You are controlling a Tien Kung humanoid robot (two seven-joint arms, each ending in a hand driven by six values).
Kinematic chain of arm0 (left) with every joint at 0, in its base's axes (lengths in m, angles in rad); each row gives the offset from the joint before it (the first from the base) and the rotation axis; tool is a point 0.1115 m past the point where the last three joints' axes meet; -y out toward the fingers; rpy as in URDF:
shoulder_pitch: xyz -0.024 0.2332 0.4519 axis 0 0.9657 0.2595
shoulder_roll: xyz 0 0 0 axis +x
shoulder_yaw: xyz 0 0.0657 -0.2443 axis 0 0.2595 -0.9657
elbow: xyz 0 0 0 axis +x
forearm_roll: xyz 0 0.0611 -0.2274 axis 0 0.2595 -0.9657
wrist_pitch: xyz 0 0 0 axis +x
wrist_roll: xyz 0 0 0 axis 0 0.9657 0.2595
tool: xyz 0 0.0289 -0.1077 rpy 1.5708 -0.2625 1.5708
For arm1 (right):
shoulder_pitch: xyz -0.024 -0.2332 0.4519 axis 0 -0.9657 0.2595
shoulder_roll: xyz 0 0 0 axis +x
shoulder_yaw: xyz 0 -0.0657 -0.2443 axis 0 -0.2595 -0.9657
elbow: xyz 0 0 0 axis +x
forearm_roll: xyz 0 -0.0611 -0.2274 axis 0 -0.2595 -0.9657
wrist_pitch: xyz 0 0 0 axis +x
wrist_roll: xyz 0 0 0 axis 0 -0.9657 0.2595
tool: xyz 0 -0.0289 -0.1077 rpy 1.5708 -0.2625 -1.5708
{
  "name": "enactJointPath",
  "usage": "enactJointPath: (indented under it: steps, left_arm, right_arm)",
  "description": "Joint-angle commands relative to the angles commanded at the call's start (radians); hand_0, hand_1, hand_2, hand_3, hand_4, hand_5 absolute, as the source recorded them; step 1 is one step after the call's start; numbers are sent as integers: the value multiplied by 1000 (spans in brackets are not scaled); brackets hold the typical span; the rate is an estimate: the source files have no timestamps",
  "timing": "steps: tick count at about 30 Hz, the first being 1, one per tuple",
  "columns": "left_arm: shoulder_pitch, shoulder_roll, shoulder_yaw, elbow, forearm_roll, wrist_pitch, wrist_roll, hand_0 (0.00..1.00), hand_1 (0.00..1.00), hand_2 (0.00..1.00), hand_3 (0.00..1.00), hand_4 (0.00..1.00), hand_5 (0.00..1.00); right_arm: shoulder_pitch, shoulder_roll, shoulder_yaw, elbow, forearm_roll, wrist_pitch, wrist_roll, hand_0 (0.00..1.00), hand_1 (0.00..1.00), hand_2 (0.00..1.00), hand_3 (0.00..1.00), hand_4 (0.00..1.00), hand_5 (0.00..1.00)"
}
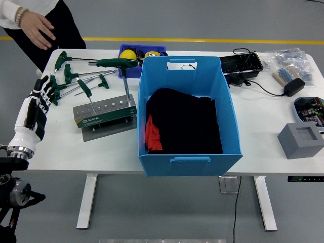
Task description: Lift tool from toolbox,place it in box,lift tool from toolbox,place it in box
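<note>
A grey tool stand (104,114) sits on the table's left part, with two green T-handle wrenches upright in it, a small one (84,88) and a tall one (117,63). Several more green T-handle wrenches (76,76) lie loose behind the stand. A large blue box (188,116) stands at the middle, holding black cloth and something red. My left hand (43,91) is at the table's left edge, fingers spread, touching none of the tools that I can see. My right hand is out of view.
A small blue bin (132,71) with yellow items stands behind the stand. A black tray (241,64), cables, a black adapter (293,87), a grey block (300,140) and a bag lie at the right. A person's hand (38,28) hovers at the far left corner.
</note>
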Motion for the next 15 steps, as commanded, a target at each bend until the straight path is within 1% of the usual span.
enactJointPath:
  steps: [10, 15]
  left_arm:
    - [1, 2, 3, -1, 9, 4, 1, 998, 998, 998, 998, 952, 998]
    - [2, 5, 5, -4, 36, 9, 0, 998, 998, 998, 998, 952, 998]
  right_arm:
    - [-1, 1, -1, 1, 0, 1, 0, 649, 639, 717, 549, 771, 665]
    - [-3, 1, 2, 2, -4, 0, -1, 648, 639, 717, 549, 771, 665]
